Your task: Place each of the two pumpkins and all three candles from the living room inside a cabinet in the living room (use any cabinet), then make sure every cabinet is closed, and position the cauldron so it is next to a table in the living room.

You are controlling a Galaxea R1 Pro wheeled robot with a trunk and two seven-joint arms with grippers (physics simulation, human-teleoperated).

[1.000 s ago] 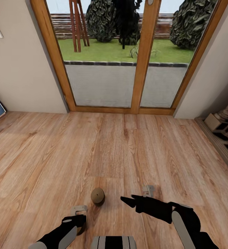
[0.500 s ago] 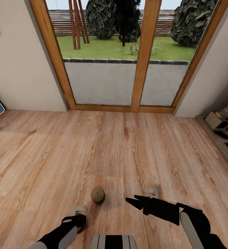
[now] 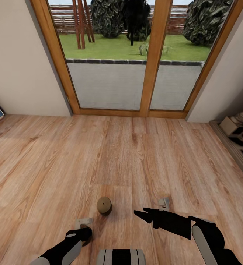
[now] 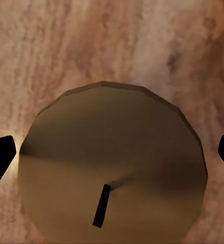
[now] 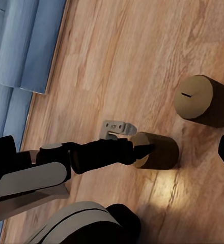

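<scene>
A light wood plank floor runs up to a tall glass door with a garden beyond it; a blue sofa stands off to one side. Two candles stand upright on the bare planks, near each other but apart.

One candle stands free ahead of the robot, between the two arms. The other candle sits right at the tip of the left gripper, which has been brought low to the floor, apparently so the fingers can take the stub from its sides. Seen along that gripper, the candle top and its dark wick lie low in the view, centred only from side to side, with a black fingertip showing at either edge. The jaws look spread a little wider than the candle, one finger on each side; whether either pad already touches the wax is hard to say, since the view is so close. I judge it not yet gripped.

The right gripper hangs well above the floor, to the right of the free candle, holding nothing; its fingers seem parted, one dark tip showing at the frame edge.
</scene>
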